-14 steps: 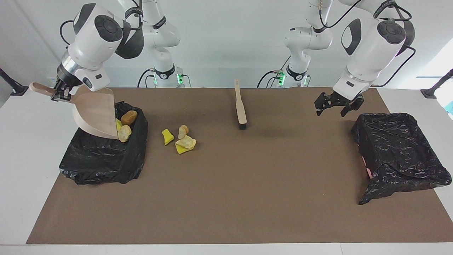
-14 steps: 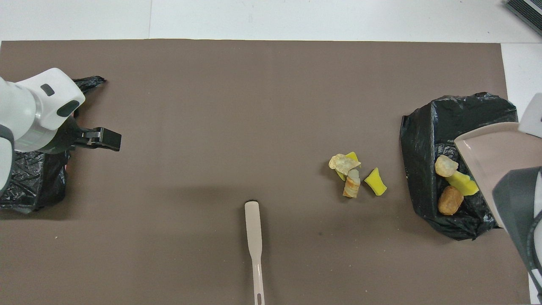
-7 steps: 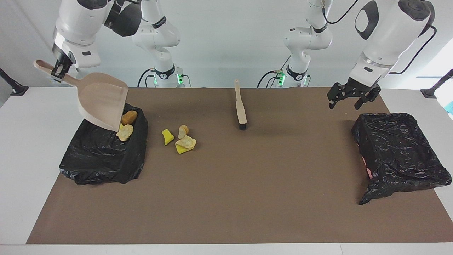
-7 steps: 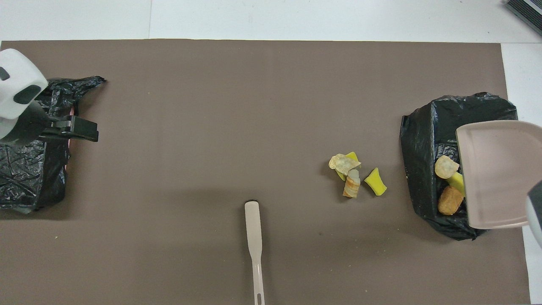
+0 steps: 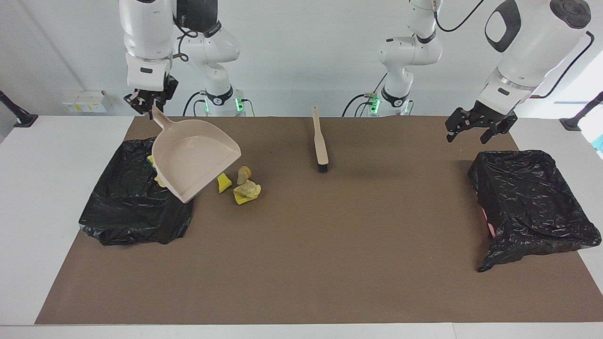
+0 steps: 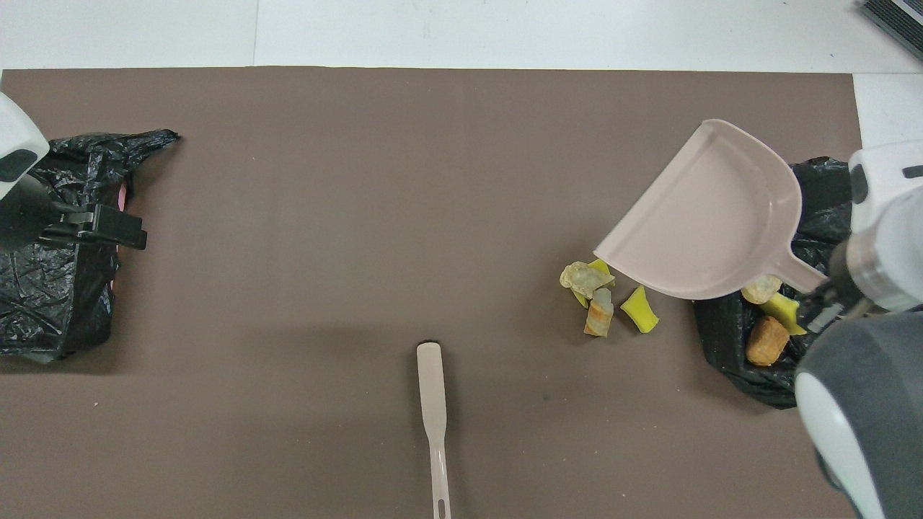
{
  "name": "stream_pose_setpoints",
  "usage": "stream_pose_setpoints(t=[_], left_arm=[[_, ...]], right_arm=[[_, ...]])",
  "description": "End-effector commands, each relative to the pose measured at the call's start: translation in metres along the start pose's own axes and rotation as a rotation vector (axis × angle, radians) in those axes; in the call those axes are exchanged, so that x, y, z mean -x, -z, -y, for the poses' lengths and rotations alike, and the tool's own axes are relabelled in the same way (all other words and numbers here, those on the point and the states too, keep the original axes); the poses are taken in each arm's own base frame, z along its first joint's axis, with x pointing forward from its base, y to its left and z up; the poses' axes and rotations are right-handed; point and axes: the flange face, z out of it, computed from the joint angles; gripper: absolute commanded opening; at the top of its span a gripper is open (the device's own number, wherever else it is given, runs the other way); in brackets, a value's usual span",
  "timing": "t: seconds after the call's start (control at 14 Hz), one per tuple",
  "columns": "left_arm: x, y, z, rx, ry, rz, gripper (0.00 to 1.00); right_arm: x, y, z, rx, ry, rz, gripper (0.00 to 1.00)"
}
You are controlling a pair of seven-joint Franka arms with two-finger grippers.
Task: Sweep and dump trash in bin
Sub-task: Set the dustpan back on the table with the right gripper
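- Where the fingers of the right gripper (image 5: 151, 104) pressed together, clamped tight on the thin handle of a beige plastic dustpan (image 5: 195, 157), with no gap visible between fingertips and handle.
- Held that dustpan in the air, tilted, hollow side up and empty, the wide lip sloping down and away from the handle.
- Hung with the pan over the edge of a bin lined with a crumpled black plastic bag (image 5: 127, 212) at the right arm's end of the table, the lip reaching out over the brown mat (image 5: 330, 245) beside it.
- In the bin, kept three pieces of the trash (image 6: 768, 339): a cream lump, a yellow sponge-like wedge and an orange-brown bread-like chunk, in the corner nearer to the robots, largely hidden by the pan in the facing view.
- On the mat just beside that bin, left four more pieces (image 5: 242, 183) in a loose cluster: two yellow wedges, a tan striped chunk and a pale crinkled lump, close under the pan's lip.
- As for the left gripper (image 5: 466, 136), spread its black fingers (image 5: 485, 136) wide apart, with nothing between them.
- Waited there in the air over the mat, by the rim of a second black-bagged bin (image 5: 532, 202) at the left arm's end.
- Between the two arms, near the robots, lay untouched: a beige long-handled brush with black bristles (image 5: 320, 141).
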Motion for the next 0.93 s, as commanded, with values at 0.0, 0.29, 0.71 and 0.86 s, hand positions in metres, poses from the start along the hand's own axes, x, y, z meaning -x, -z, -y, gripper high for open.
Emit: stream_pose_setpoints(t=[0.0, 0.29, 0.71, 0.86], left_arm=[[0.003, 0.004, 0.002, -0.014, -0.012, 0.014, 1.0], [0.006, 0.003, -0.001, -0.014, -0.019, 0.02, 1.0], [0.011, -0.001, -0.001, -0.045, -0.048, 0.028, 1.0], [0.012, 0.001, -0.002, -0.045, -0.05, 0.025, 1.0]], right_arm=[[-0.054, -0.017, 0.039, -0.081, -0.269, -0.04, 0.0], [-0.165, -0.042, 0.108, -0.162, -0.559, -0.07, 0.0], [-0.286, -0.079, 0.172, -0.412, -0.727, -0.197, 0.0], [-0.314, -0.106, 0.204, -0.417, -0.733, -0.204, 0.0]])
